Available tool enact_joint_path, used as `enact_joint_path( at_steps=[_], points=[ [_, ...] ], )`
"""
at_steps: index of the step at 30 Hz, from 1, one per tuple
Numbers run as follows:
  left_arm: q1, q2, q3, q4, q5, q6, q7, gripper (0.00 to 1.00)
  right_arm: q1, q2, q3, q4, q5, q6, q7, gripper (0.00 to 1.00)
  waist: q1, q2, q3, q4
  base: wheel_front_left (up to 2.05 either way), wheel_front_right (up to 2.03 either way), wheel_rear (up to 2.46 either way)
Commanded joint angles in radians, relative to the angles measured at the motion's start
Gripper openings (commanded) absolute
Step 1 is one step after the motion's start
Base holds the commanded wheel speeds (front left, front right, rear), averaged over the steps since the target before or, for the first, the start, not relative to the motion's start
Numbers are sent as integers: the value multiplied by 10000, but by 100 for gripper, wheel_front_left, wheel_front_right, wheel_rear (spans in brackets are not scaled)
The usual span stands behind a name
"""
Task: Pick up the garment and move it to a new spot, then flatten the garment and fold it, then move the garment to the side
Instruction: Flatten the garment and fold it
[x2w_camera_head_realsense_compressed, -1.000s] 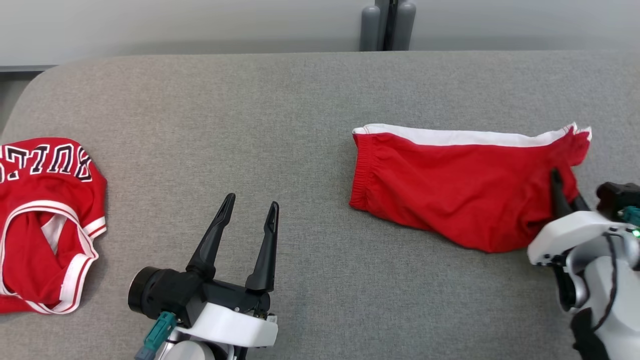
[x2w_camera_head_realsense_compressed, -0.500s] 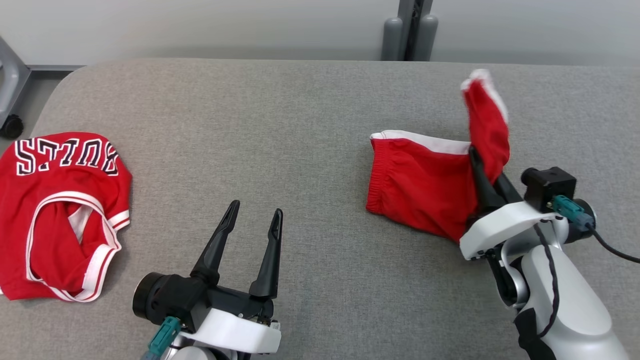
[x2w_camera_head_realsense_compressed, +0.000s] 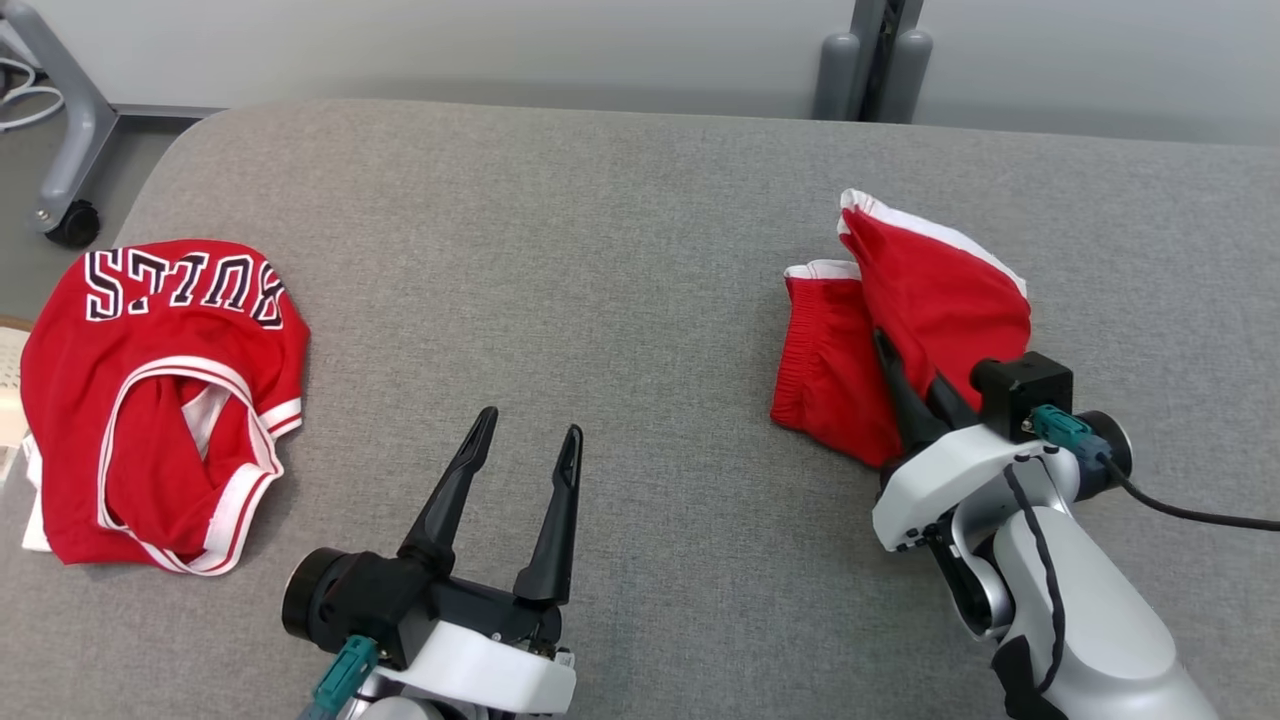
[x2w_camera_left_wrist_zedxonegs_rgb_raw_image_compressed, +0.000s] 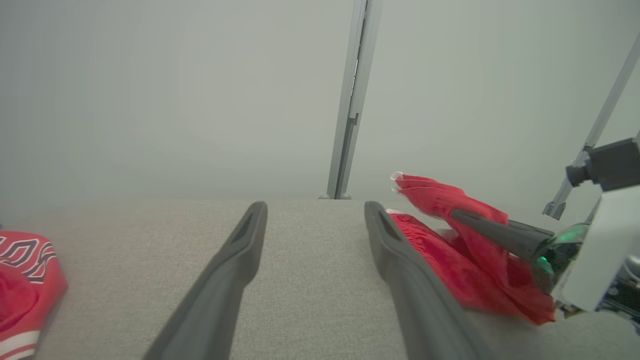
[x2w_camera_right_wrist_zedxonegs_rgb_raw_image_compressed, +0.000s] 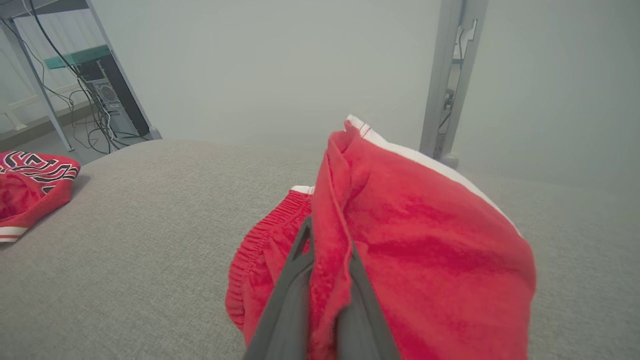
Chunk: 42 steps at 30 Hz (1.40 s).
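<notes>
The garment (x2w_camera_head_realsense_compressed: 940, 300) is a pair of red shorts with a white side stripe, lying on the right half of the grey table (x2w_camera_head_realsense_compressed: 600, 250). My right gripper (x2w_camera_head_realsense_compressed: 905, 362) is shut on its right end, holding that end raised and doubled over toward the elastic waistband at the left. The right wrist view has the cloth (x2w_camera_right_wrist_zedxonegs_rgb_raw_image_compressed: 425, 240) pinched between my right gripper (x2w_camera_right_wrist_zedxonegs_rgb_raw_image_compressed: 327, 250) and draped over its right side. My left gripper (x2w_camera_head_realsense_compressed: 530, 422) hovers open near the front edge, well left of the shorts, with nothing in it. From the left wrist, my left gripper (x2w_camera_left_wrist_zedxonegs_rgb_raw_image_compressed: 315, 207) points past the garment (x2w_camera_left_wrist_zedxonegs_rgb_raw_image_compressed: 440, 200).
A red basketball jersey (x2w_camera_head_realsense_compressed: 160, 380) with white trim lies crumpled at the table's left end. A grey stand leg with a caster (x2w_camera_head_realsense_compressed: 70, 215) sits off the table's left corner. A grey post (x2w_camera_head_realsense_compressed: 875, 60) rises behind the far edge.
My right gripper has lifted the garment's right end and carried it left over the rest, halving its spread. The head camera has shifted, so everything sits further right. My left gripper stays open.
</notes>
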<state>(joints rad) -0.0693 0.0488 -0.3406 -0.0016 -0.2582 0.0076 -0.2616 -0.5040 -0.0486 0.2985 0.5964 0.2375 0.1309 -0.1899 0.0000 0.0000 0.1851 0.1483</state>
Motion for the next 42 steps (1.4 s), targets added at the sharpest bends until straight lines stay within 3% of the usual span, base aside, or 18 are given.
enact_joint_path(
  at_steps=[1,7,8,9,10,11,19,30,39,40,41,42],
  points=[
    [-104,34,-34,23,-72,25,-44,100,-175,-46,167,111,162,-2,-48,0,0,0,21,71,0,0,0],
    [-194,34,-126,43,-83,66,-44,100,-266,-60,773,387,595,-2,-145,0,0,0,91,194,0,0,0],
    [-202,34,-131,45,-101,74,-44,100,-303,-58,817,459,617,-1,-157,7,0,0,104,209,0,0,0],
    [-207,34,-143,48,-98,81,-44,100,-339,-56,852,502,648,-1,-180,33,0,0,110,223,0,0,0],
    [-207,34,-150,50,-109,88,-44,100,-352,-56,909,505,774,-2,-201,94,0,0,115,236,0,0,0],
    [-208,34,-155,47,-113,88,-44,100,-344,-56,1000,509,923,-2,-221,100,0,0,119,245,0,0,0],
    [-96,32,-14,34,-111,195,-44,100,-167,-69,979,-123,1428,-2,-544,100,0,0,22,49,0,0,0],
    [81,35,472,-65,-176,178,-44,100,1145,-52,-1251,-1278,-699,-2,-749,100,0,0,-256,-933,0,0,0],
    [221,32,1008,84,-306,170,-44,100,2324,-47,-1422,-1879,-755,-1,-772,100,0,0,-566,-1603,0,0,0],
    [214,32,1045,105,-313,169,-44,100,2433,-50,-1401,-1959,-765,-2,-773,66,0,0,-605,-1647,0,0,0],
    [211,35,1087,122,-318,166,-44,100,2531,-51,-1380,-2044,-772,-2,-772,13,0,0,-648,-1684,0,0,0],
    [234,32,1105,139,-319,161,-44,100,2630,-54,-1362,-2134,-778,-2,-774,0,0,0,-682,-1708,0,0,0]
  ],
)
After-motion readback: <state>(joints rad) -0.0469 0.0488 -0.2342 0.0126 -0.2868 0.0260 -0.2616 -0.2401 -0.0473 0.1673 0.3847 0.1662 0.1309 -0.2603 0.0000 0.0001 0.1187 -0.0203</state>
